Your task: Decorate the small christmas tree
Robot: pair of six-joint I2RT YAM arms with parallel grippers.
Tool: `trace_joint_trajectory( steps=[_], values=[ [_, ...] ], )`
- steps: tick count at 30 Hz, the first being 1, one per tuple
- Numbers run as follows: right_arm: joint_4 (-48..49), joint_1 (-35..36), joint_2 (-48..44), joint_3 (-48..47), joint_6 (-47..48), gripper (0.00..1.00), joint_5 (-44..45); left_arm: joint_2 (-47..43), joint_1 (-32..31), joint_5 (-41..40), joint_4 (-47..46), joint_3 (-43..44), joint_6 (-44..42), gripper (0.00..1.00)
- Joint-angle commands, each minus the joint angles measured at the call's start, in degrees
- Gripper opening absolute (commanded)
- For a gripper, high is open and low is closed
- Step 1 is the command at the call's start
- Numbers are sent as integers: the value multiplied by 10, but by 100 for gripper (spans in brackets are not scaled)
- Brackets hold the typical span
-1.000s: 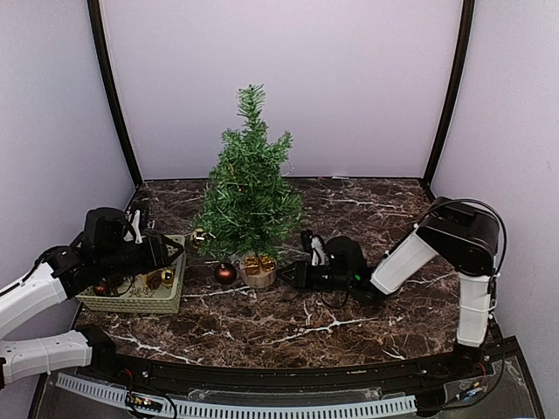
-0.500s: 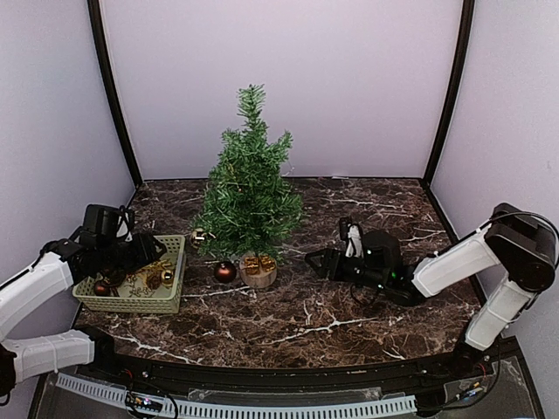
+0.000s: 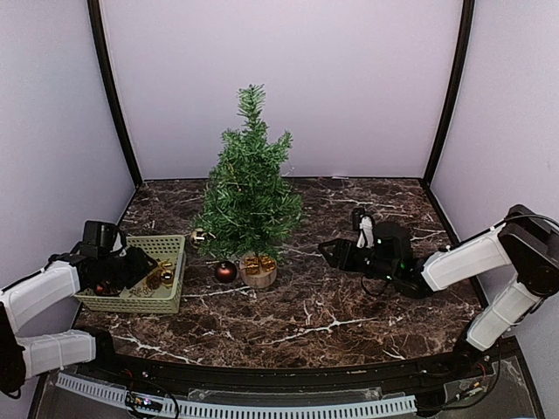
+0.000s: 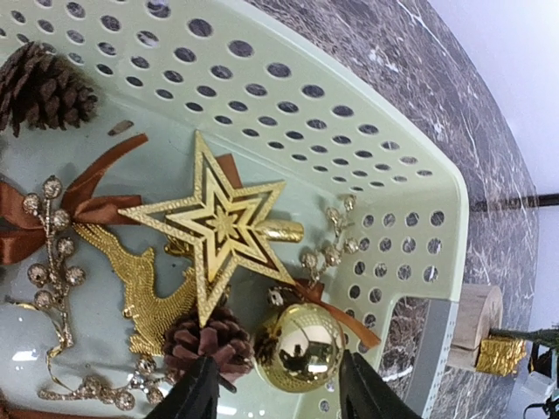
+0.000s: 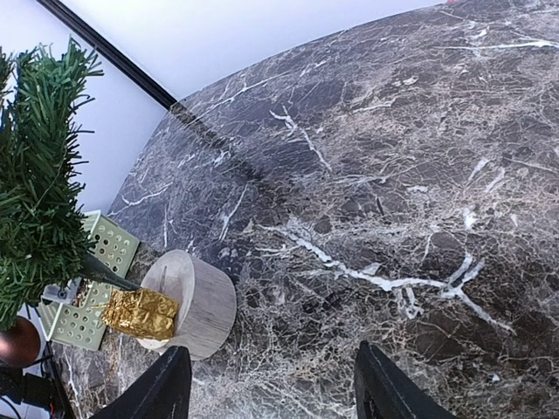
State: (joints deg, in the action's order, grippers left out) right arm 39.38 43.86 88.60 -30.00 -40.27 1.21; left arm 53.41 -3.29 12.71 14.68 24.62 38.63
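The right pincer (image 3: 330,251) has backed away from the tree (image 3: 249,196) over the last second and now hangs low over the table (image 3: 349,305), well apart from the stump (image 5: 205,301). Its jaws stand wide with nothing between them. A gold parcel (image 5: 140,314) rests on top of the stump against the trunk, where the pincer was a second ago, so that piece looks placed.

The tree stands upright at mid-table, just right of the basket (image 4: 419,201).

The left pincer (image 4: 278,393) has sunk lower into the basket and its jaws have narrowed a little. They are apart, with a gold ball (image 4: 297,347) and a cone (image 4: 205,340) just ahead of the tips. Whether either tip touches the ball is hard to tell from this angle. The ball seems the likely next pick, and most ornaments are not yet on the tree.
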Motion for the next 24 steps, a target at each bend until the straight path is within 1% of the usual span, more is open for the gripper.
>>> trace_joint_trajectory(
  steps=[1,3,5,7,16,18,21,24],
  values=[
    [18,-5,0,3,9,64,-7,10,27,9,-62,-21,17,48],
    [23,-6,1,4,7,64,-10,20,31,15,-86,-28,24,47],
    [27,-7,2,5,6,64,-10,37,49,29,-111,-35,29,47],
    [27,-8,2,4,6,64,-9,67,56,37,-134,-37,30,45],
    [24,-12,-4,8,5,64,-10,127,72,34,-192,-41,24,42],
    [24,-12,-3,9,4,64,-9,140,75,34,-200,-40,23,40],
    [24,-14,-1,10,3,64,-9,159,78,35,-218,-41,26,34],
    [23,-14,0,9,2,64,-8,174,79,42,-232,-42,30,33]
  ],
)
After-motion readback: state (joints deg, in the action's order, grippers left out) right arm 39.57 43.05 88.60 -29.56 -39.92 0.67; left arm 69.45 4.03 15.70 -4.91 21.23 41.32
